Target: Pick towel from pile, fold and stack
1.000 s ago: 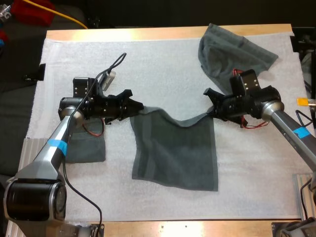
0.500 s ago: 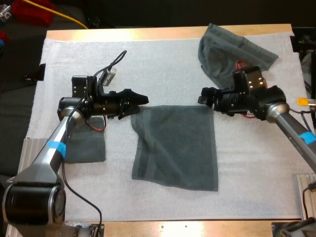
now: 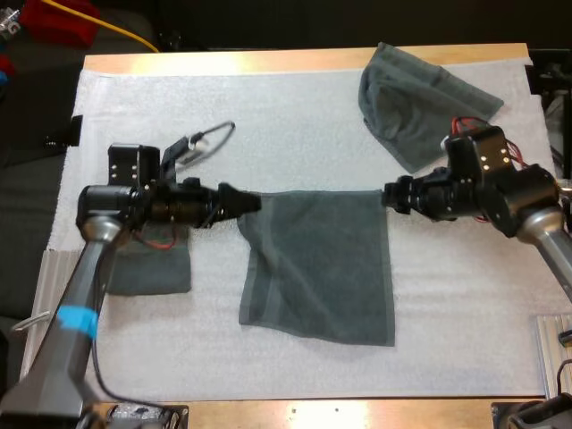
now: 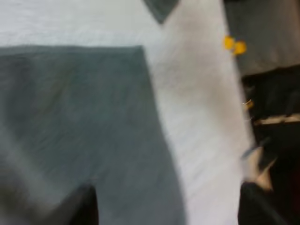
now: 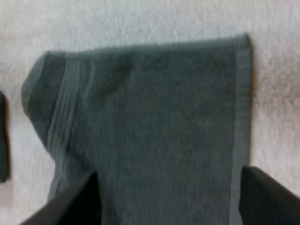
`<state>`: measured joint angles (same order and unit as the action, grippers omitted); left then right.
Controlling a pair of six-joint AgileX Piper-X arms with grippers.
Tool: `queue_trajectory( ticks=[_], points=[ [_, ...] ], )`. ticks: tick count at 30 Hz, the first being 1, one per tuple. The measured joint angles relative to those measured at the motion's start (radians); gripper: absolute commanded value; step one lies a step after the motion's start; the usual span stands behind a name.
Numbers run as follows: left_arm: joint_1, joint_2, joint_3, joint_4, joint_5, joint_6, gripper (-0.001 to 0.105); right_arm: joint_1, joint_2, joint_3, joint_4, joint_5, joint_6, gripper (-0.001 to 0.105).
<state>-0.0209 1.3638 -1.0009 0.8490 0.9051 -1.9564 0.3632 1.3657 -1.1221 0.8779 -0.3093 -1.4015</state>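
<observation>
1. Left side, high view. A dark grey-green towel folded into a small rectangle (image 3: 152, 268) lies on the white mat (image 3: 295, 116) at the 9 o'clock side. My left arm passes over its 12 o'clock edge, and part of it is hidden below the arm.

2. My left gripper (image 3: 250, 202) points toward 3 o'clock. Its tip is at the 11 o'clock corner of the dark grey-green towel spread flat (image 3: 317, 264). In the left wrist view my two black fingers (image 4: 82, 208) stand wide apart with nothing clamped between them. The spread towel (image 4: 84, 117) lies on the mat beyond them.

3. Centre. The spread towel lies at the middle of the mat as one layer. Its 12 o'clock edge runs straight from one gripper to the other. Its 9 o'clock edge slants inward toward 6 o'clock. A woven band runs along that edge.

4. My right gripper (image 3: 391, 195) points toward 9 o'clock. Its tip is just beside the 1 o'clock corner of the spread towel. In the right wrist view my fingers (image 5: 267, 197) are spread wide and grip nothing. The towel (image 5: 150, 117) lies flat between and beyond them. Neither fingertip touches the cloth.

5. Right side. A crumpled dark grey-green towel (image 3: 416, 94) lies at 1 o'clock on the mat, near the far edge of the wooden table (image 3: 268, 61). It is apart from the spread towel. My right arm is at its 6 o'clock side.
</observation>
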Motion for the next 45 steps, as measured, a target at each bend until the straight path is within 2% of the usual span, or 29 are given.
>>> queue_trajectory(
  ticks=[7,11,13,18,23,28,34,39,45],
  points=[
    [0.000,-0.146,0.000,0.238,-0.209,0.152,0.060,0.017,-0.098,0.000,0.129,0.016,-0.024,0.061],
    [0.000,-0.227,0.000,0.319,-0.273,0.183,0.060,0.071,-0.149,0.000,0.182,0.024,-0.027,0.061],
    [0.000,-0.268,0.000,0.351,-0.287,0.184,0.060,0.115,-0.172,0.000,0.203,0.040,-0.027,0.061],
    [0.000,-0.388,0.000,0.414,-0.294,0.185,0.060,0.240,-0.231,0.000,0.244,0.157,-0.015,0.061],
    [0.000,-0.488,0.028,0.443,-0.302,0.185,0.060,0.343,-0.278,0.000,0.320,0.262,0.056,0.061],
    [0.000,-0.562,0.070,0.500,-0.363,0.185,0.060,0.417,-0.316,0.000,0.387,0.352,0.120,0.061],
    [-0.003,-0.641,0.114,0.550,-0.372,0.183,0.060,0.474,-0.359,0.000,0.462,0.396,0.201,0.061],
    [-0.066,-0.702,0.135,0.592,-0.406,0.183,0.060,0.509,-0.396,0.005,0.504,0.434,0.231,0.061],
    [-0.122,-0.747,0.136,0.622,-0.460,0.179,0.060,0.525,-0.486,0.130,0.493,0.434,0.301,0.061]
  ],
)
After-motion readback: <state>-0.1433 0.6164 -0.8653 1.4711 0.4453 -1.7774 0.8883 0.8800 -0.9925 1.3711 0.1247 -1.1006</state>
